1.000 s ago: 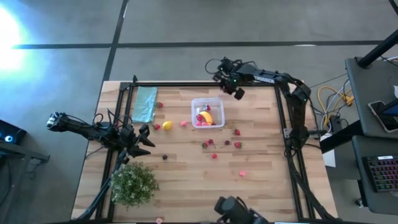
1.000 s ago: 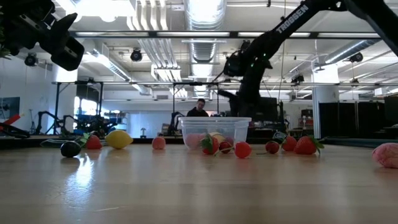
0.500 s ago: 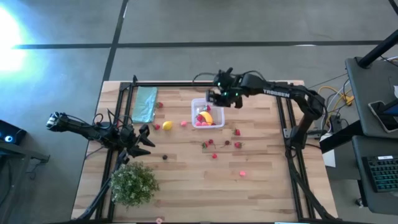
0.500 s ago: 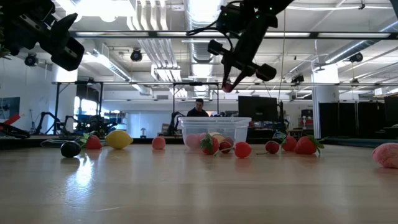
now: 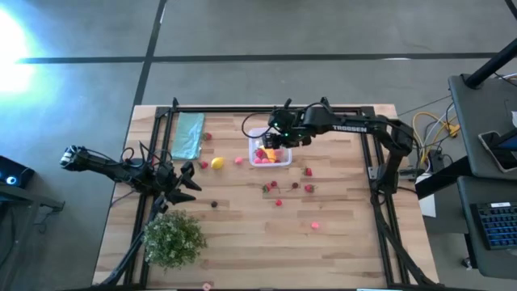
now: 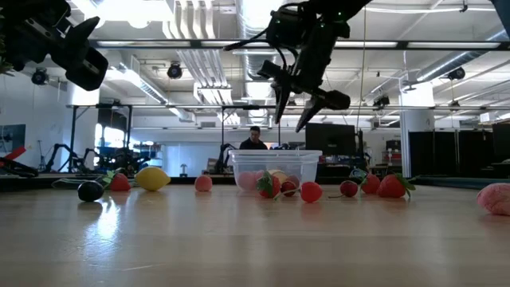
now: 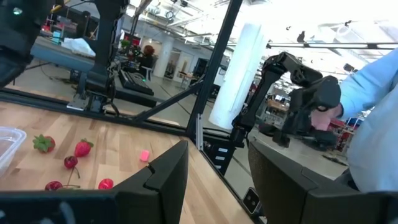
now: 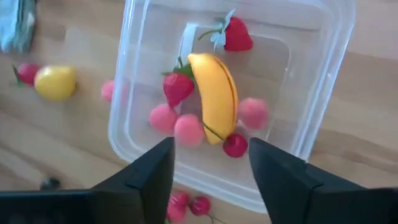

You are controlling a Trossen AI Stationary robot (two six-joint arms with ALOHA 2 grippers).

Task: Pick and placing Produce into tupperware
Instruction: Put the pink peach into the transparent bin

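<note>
The clear tupperware (image 5: 253, 134) stands far of the table's middle and holds a yellow banana (image 8: 214, 93), strawberries, pink pieces and a cherry (image 8: 235, 144). My right gripper (image 6: 291, 119) hangs open above it, fingers slanting down, with nothing between them. More produce lies on the wood: a lemon (image 5: 216, 162), strawberries (image 5: 308, 171), cherries (image 5: 271, 187), a pink piece (image 5: 315, 225) and a dark piece (image 5: 214, 204). My left gripper (image 5: 192, 179) waits open at the table's left edge, holding nothing.
A green leafy bush (image 5: 172, 238) stands at the near left corner. A teal cloth (image 5: 188, 134) lies flat at the far left. Black frame rails (image 5: 266, 110) run along the table's edges. A person (image 6: 255, 139) sits in the room behind.
My right gripper has swung from the table's far edge toward the left and near, rising and rolling, until it hangs over the tupperware. It has opened. The small red piece seen at its fingertips half a second ago is no longer between them.
</note>
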